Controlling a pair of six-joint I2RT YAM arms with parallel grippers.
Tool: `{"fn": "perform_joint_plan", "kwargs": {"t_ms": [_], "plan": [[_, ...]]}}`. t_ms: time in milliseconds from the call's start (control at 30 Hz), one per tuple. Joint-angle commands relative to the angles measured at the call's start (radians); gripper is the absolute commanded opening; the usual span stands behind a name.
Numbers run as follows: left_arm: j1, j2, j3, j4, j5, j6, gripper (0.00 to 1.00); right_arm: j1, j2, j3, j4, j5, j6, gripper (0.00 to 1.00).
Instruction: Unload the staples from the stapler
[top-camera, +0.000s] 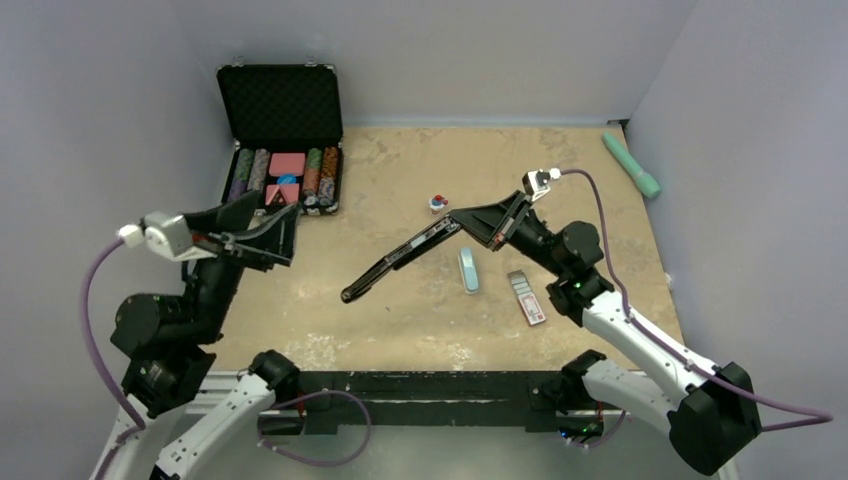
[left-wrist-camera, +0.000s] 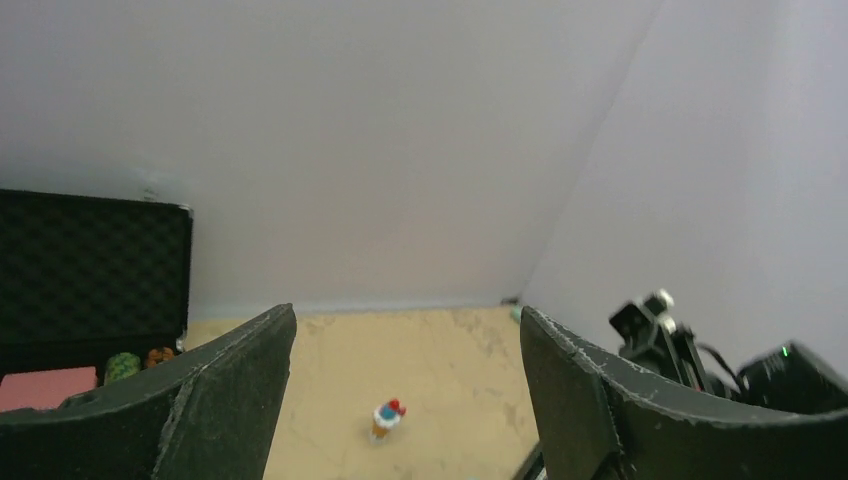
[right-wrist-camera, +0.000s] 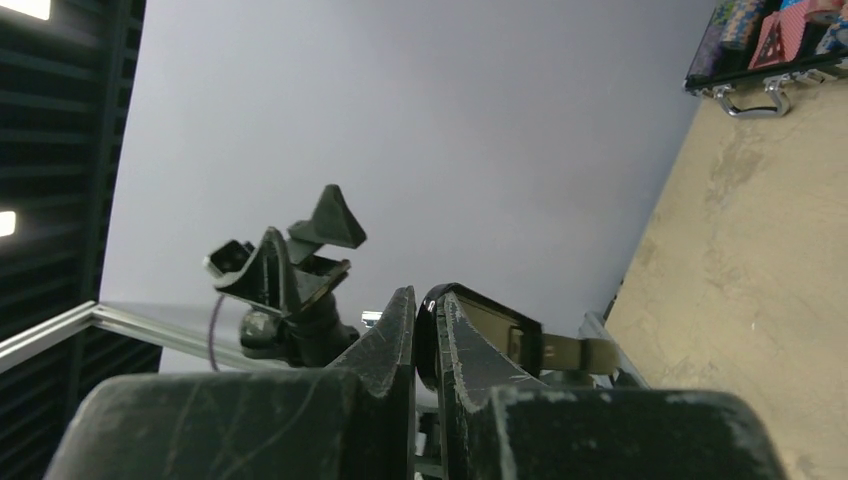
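The slim black stapler (top-camera: 400, 258) hangs swung open in a long line above the table's middle, slanting down to the left. My right gripper (top-camera: 458, 224) is shut on its upper right end. In the right wrist view the fingers (right-wrist-camera: 385, 340) pinch the stapler's black edge (right-wrist-camera: 430, 335), and a dull metal strip (right-wrist-camera: 575, 352) sticks out beyond them. My left gripper (top-camera: 286, 236) is open and empty at the left, well apart from the stapler; its fingers (left-wrist-camera: 230, 390) frame the wall and the table with the cupcake toy. I cannot make out any loose staples.
A pale blue-grey bar (top-camera: 468, 270) and a red-and-white packet (top-camera: 526, 298) lie right of the stapler. A small cupcake toy (top-camera: 437, 203) stands mid-table and also shows in the left wrist view (left-wrist-camera: 387, 418). An open chip case (top-camera: 282, 140) sits far left. A green stick (top-camera: 632, 165) lies far right.
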Motion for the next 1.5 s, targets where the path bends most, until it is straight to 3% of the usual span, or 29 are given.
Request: {"fn": "perform_joint_plan", "kwargs": {"t_ms": [0,100,233,367,467,667,767,900,1067,1167,1467], "plan": [[0.007,0.214,0.228,-0.351,0.422,0.174,0.86,0.002,-0.016,0.044,0.035,0.037,-0.069,0.00],[0.015,0.330,0.330,-0.452,0.672,0.174,0.87,0.002,0.024,0.038,0.042,0.007,-0.095,0.00],[0.056,0.511,0.420,-0.604,0.772,0.163,0.87,-0.001,0.089,0.005,0.095,-0.011,-0.088,0.00],[0.205,0.570,0.314,-0.481,1.151,0.127,0.86,-0.007,0.118,0.027,0.078,-0.014,-0.127,0.00],[0.270,0.615,0.269,-0.408,1.294,0.129,0.86,-0.021,0.138,0.069,0.043,-0.033,-0.171,0.00],[0.270,0.761,0.329,-0.458,1.174,0.146,0.85,-0.051,0.145,0.132,-0.070,-0.019,-0.247,0.00],[0.268,0.727,0.261,-0.407,1.073,0.120,0.85,-0.053,0.138,0.223,-0.260,0.066,-0.374,0.00],[0.263,0.664,0.166,-0.338,0.819,0.009,0.83,-0.053,0.137,0.317,-0.409,0.170,-0.486,0.00],[0.250,0.591,-0.104,-0.049,0.719,-0.208,0.70,-0.050,0.152,0.368,-0.499,0.257,-0.571,0.00],[0.237,0.620,-0.205,0.007,0.597,-0.280,0.60,-0.045,0.151,0.384,-0.547,0.311,-0.622,0.00],[0.187,0.925,-0.321,0.407,0.596,-0.489,0.46,0.073,0.208,0.479,-0.688,0.539,-0.736,0.00]]}}
